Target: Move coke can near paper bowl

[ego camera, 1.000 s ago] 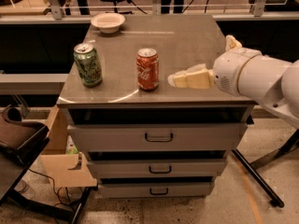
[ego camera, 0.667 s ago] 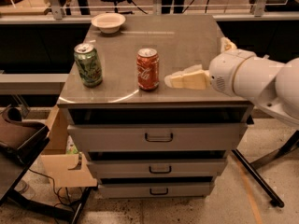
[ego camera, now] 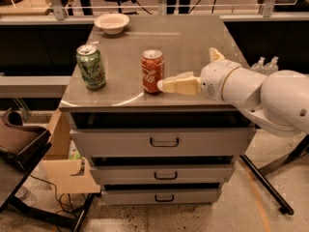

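The red coke can (ego camera: 152, 71) stands upright near the front edge of the grey cabinet top (ego camera: 193, 37), about mid-width. The cream paper bowl (ego camera: 112, 22) sits at the far left corner of the top, well apart from the can. My gripper (ego camera: 168, 82) reaches in from the right at can height. It is open and empty, with its near fingertip (ego camera: 161, 85) right beside the can's right side. The white arm (ego camera: 260, 93) runs off to the right.
A green can (ego camera: 91, 66) stands upright at the front left, left of the coke can. The cabinet has three shut drawers (ego camera: 164, 141). A cardboard box (ego camera: 65, 163) and a dark seat (ego camera: 19, 144) sit at the lower left. Two bottles (ego camera: 265, 64) stand behind the arm.
My gripper has moved left along the front of the cabinet top and closed most of the gap to the coke can. The cans and the bowl have not moved.
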`<control>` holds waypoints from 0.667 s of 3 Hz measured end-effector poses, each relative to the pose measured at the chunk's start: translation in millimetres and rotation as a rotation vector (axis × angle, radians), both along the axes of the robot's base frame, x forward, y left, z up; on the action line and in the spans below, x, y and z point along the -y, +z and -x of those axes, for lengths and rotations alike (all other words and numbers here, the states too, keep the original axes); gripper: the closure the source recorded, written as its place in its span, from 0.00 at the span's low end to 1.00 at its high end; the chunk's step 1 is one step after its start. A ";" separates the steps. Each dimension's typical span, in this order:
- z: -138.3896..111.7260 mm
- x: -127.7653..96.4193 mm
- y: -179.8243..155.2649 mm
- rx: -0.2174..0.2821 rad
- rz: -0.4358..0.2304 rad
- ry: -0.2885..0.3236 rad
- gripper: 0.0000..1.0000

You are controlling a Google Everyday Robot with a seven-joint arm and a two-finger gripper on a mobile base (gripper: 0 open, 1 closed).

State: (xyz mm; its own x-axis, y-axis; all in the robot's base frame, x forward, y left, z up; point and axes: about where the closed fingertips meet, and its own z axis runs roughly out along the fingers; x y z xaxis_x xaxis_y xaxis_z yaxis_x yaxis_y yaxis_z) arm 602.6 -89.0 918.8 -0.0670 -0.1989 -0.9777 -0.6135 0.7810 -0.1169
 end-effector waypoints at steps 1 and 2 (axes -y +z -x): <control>-9.8 -13.9 -8.1 0.005 -0.052 0.037 0.00; -17.3 -25.8 -11.8 0.005 -0.075 0.069 0.00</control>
State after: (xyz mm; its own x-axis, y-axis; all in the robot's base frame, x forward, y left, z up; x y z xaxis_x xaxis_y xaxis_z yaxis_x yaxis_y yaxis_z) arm 619.8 -63.2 907.0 -0.0510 -0.1291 -0.9903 -0.6654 0.7439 -0.0627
